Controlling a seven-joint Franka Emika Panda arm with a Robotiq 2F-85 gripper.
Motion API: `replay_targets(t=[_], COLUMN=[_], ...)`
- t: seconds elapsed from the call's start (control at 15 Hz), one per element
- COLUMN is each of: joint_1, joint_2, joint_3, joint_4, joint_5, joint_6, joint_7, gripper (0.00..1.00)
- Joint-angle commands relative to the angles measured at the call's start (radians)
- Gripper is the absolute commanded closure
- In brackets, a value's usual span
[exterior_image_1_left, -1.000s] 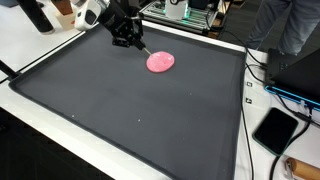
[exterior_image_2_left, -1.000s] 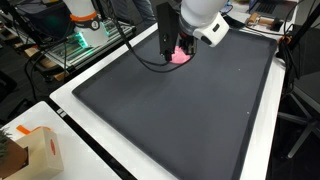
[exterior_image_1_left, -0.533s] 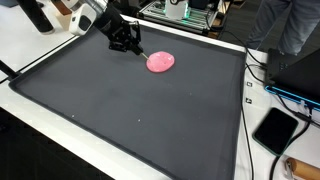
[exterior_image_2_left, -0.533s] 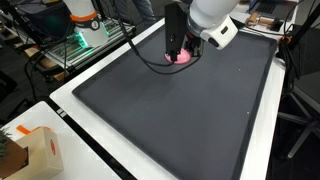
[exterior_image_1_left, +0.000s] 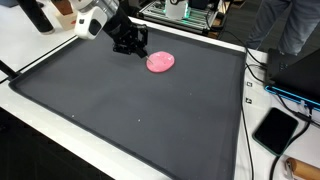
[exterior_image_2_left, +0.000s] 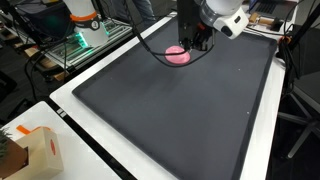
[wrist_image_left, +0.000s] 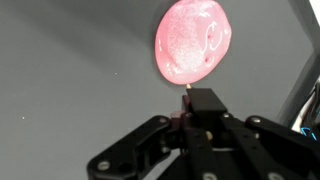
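Observation:
A flat pink blob of putty (exterior_image_1_left: 160, 62) (exterior_image_2_left: 177, 55) lies on the far part of a large black mat (exterior_image_1_left: 120, 110) (exterior_image_2_left: 180, 110). My gripper (exterior_image_1_left: 138, 45) (exterior_image_2_left: 197, 44) hangs just above the mat, right beside the blob. In the wrist view the black fingers are nearly together, with the gripper (wrist_image_left: 192, 93) pointing at the near rim of the blob (wrist_image_left: 192, 40), a small gap away. A tiny pale speck shows at the fingertips; it is the tip of a thin stick held between them.
The mat lies on a white table (exterior_image_1_left: 40, 55). A black tablet (exterior_image_1_left: 276, 130) and cables lie off one side of the mat. A cardboard box (exterior_image_2_left: 25, 150) sits at a table corner. Equipment racks (exterior_image_2_left: 85, 35) and a person (exterior_image_1_left: 290, 25) stand behind.
The wrist has swung and shifted sideways beside the blob, which now shows fully in the exterior view that hid it. The blob has not moved. The fingers stay nearly together.

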Motion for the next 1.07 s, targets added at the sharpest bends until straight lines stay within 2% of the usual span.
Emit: replay_targets(t=[0.0,0.33,0.47,0.53,0.8,0.87,1.0], joint_1=[0.036,0.089,0.069,0.074,0.067,0.066,0.097], joint_2=[0.029,0.048,0.032,0.032,0.032,0.032,0.020], joint_3=[0.012,0.026,0.043,0.047,0.049,0.049,0.048], joint_4=[0.039,0.067,0.040,0.041,0.041,0.041,0.037], joint_5=[-0.082,-0.179,-0.160,-0.161,-0.160,-0.160,-0.199], joint_6=[-0.012,-0.030,-0.001,-0.001,-0.001,-0.001,-0.004], joint_7=[0.067,0.143,0.120,0.123,0.123,0.123,0.142], gripper=[0.97,0.97,0.97,0.87,0.87,0.97,0.97])
